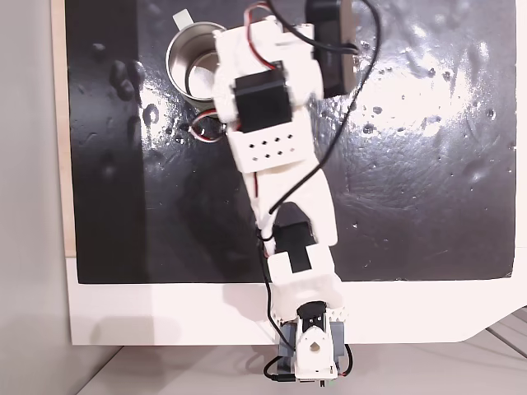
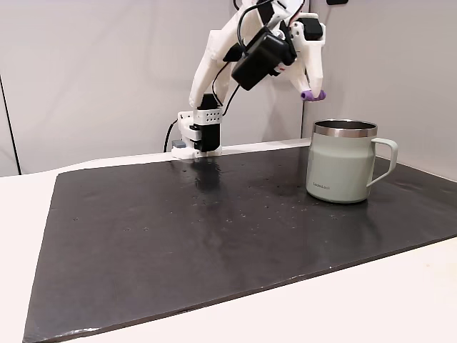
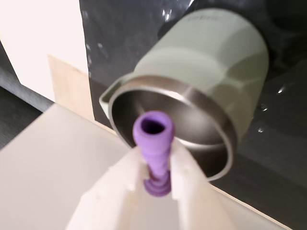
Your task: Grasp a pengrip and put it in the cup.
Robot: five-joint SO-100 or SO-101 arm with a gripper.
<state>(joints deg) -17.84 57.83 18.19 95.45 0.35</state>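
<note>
With the claw (image 3: 158, 165) pinching the purple pengrip (image 3: 154, 139) in the air above the open mouth of the cup (image 2: 343, 163) on the table (image 2: 214, 229), the grasp is complete; only lowering and release remain.

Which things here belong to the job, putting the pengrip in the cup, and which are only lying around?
Belong to the job:
- pengrip, purple, held in the gripper
- cup, pale green outside, steel inside, standing on the mat
- gripper, above and just left of the cup in the side fixed view

Only around:
- black mat
- white table
</note>
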